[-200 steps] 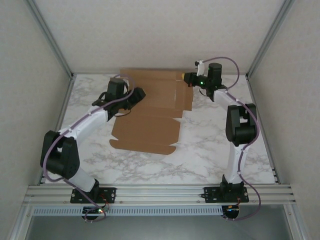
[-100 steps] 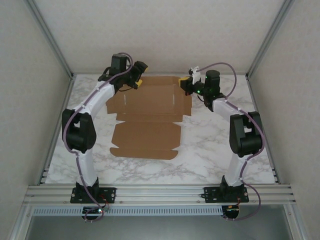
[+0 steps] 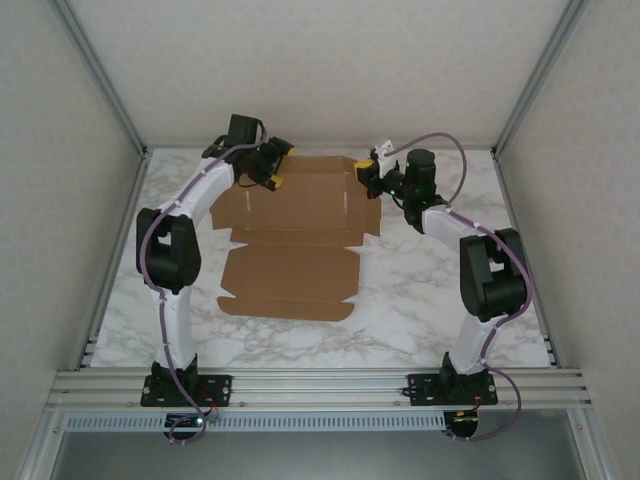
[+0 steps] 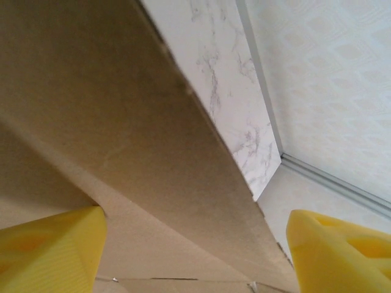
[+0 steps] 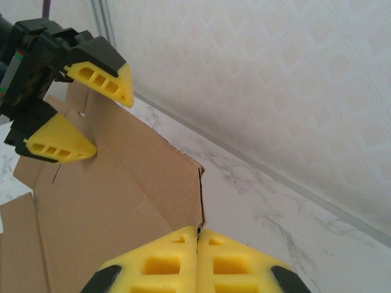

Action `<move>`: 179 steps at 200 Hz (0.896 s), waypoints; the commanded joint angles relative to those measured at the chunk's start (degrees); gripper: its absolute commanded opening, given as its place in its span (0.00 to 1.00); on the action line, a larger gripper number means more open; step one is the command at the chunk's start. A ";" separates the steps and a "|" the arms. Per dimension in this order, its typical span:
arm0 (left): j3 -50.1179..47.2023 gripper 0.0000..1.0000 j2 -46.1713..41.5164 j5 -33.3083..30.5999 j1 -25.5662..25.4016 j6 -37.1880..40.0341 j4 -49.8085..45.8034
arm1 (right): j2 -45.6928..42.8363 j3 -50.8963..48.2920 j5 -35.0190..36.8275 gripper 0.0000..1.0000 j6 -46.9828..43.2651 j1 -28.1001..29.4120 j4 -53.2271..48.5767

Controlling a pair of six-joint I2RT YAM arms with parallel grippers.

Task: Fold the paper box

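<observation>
With both arms stretched to the far edge of the paper box (image 3: 290,275), we see the left gripper (image 3: 281,166) spread wide, one finger either side of the left end of the raised rear flap (image 3: 320,163). The right gripper (image 3: 366,166) is clamped on that flap's right corner. Box: plain brown die-cut sheet, creased and slotted, mostly flat mid-way across the marble table (image 3: 430,300). The enclosure wall (image 3: 330,70) stands just behind the box.
</observation>
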 commanded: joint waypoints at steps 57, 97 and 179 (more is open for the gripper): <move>5.08 0.79 3.14 0.17 2.73 -1.26 -3.44 | -5.33 -4.15 5.37 0.08 -11.24 2.74 4.62; 7.43 0.77 4.00 0.47 2.62 -0.35 -5.23 | -6.22 -5.67 8.45 0.09 -15.96 3.88 6.30; 7.13 0.73 3.00 -1.89 2.19 2.82 -9.18 | -7.68 -6.16 16.51 0.11 -29.15 8.33 6.63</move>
